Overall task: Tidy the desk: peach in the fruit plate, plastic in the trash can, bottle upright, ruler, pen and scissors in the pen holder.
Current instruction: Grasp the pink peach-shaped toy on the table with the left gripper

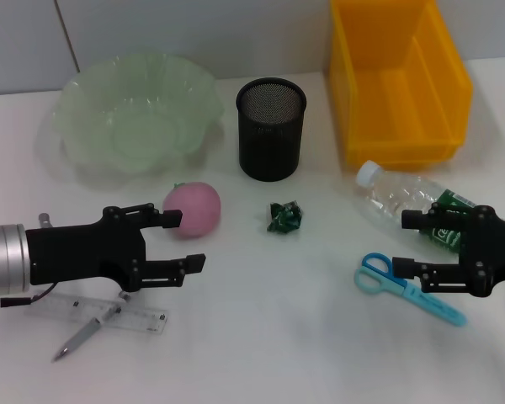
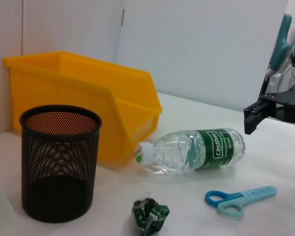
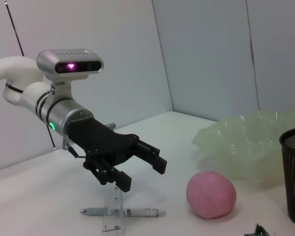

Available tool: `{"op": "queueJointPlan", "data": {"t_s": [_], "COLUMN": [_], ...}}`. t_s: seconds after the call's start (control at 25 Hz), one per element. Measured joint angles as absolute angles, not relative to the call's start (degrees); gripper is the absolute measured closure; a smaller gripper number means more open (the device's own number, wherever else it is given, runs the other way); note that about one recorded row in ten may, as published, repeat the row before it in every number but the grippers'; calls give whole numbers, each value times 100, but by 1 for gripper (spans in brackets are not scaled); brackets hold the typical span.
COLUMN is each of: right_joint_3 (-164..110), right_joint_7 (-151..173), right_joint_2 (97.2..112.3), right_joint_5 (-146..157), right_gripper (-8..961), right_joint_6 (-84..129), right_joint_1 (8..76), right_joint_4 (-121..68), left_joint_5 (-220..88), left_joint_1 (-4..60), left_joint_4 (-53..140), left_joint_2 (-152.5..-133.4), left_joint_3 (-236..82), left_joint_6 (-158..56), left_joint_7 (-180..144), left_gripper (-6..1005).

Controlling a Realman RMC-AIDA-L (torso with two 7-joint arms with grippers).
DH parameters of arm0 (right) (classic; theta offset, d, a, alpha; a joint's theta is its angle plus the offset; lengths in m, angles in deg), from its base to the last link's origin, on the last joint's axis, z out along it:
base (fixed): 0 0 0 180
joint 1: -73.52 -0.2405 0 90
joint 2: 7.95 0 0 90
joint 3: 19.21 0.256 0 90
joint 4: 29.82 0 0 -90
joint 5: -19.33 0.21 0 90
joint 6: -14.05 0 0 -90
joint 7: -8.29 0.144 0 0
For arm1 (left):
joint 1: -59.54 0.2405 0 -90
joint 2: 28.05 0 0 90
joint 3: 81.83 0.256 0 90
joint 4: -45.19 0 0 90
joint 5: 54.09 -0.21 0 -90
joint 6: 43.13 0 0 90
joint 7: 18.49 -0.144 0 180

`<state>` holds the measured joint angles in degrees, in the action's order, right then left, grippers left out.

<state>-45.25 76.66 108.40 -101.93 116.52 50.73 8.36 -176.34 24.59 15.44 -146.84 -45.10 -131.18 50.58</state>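
Observation:
A pink peach (image 1: 192,209) lies on the desk (image 1: 278,337) in front of the pale green fruit plate (image 1: 109,139). My left gripper (image 1: 188,241) hovers open just left of the peach, which the right wrist view also shows, peach (image 3: 211,194) beside left gripper (image 3: 143,176). Under that arm lie the clear ruler (image 1: 122,316) and the pen (image 1: 86,332). A crumpled green plastic (image 1: 285,217) sits before the black pen holder (image 1: 271,128). The bottle (image 1: 404,200) lies on its side. My right gripper (image 1: 404,243) is open, over the bottle's label end and above the blue scissors (image 1: 408,288).
The yellow trash can (image 1: 379,93) stands at the back right, behind the bottle. The fruit plate, pen holder and trash can form a row along the back. Bare white desk stretches across the front middle between the two arms.

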Motion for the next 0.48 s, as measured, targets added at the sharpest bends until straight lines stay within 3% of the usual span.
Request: {"op": "queueJointPlan", "data": {"t_s": [0.48], "right_joint_3": [-4494], "right_joint_7": [7661], "right_joint_2": [10874], "right_joint_5": [-10203], "right_gripper": [137], "right_joint_6": [11598], "right_joint_1": [5068], "right_joint_4": [824], "left_joint_5": [-17352], "left_joint_1": [2358], "left_joint_4": [1682], "left_joint_2": [-14691], "left_joint_3": [-4514], "left_joint_6": [-12859], "left_joint_7": [4886], "left_gripper": [187]}}
